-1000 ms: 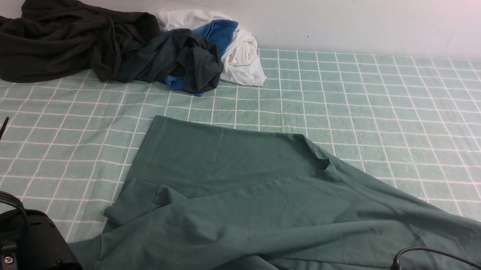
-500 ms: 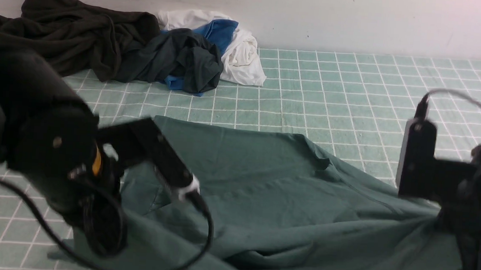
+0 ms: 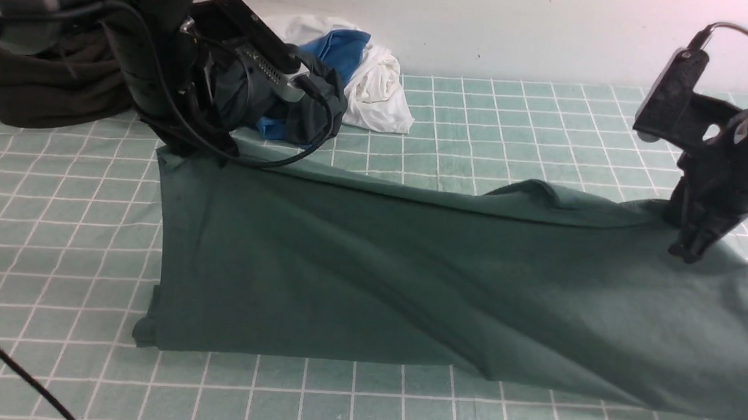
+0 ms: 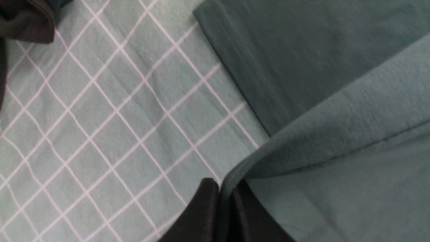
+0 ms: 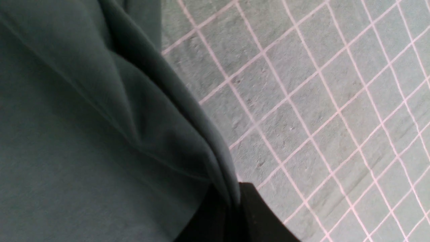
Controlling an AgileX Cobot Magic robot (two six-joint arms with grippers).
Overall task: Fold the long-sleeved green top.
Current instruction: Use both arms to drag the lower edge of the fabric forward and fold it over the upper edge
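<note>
The green long-sleeved top [image 3: 370,275] hangs like a sheet between my two arms, its lower edge resting on the checked table cloth [image 3: 54,229]. My left gripper [image 3: 186,150] holds the far left corner, raised over the table. In the left wrist view the cloth edge [image 4: 336,127] runs down between the shut black fingers [image 4: 203,211], at the left gripper [image 4: 224,188]. My right gripper [image 3: 690,245] pinches the top's upper edge at the right. In the right wrist view a thick fold [image 5: 161,101] is clamped in the right gripper [image 5: 235,198].
A dark olive-black garment [image 3: 37,92] lies at the far left by the wall, partly behind my left arm. A dark teal-grey garment [image 3: 302,111] with blue and white cloth [image 3: 375,80] lies beside it. A black cable [image 3: 1,356] crosses the near left corner.
Both arms have risen and swung away from me, lifting the top's near edge up and toward the far side. The right gripper shut on the cloth during the last second.
</note>
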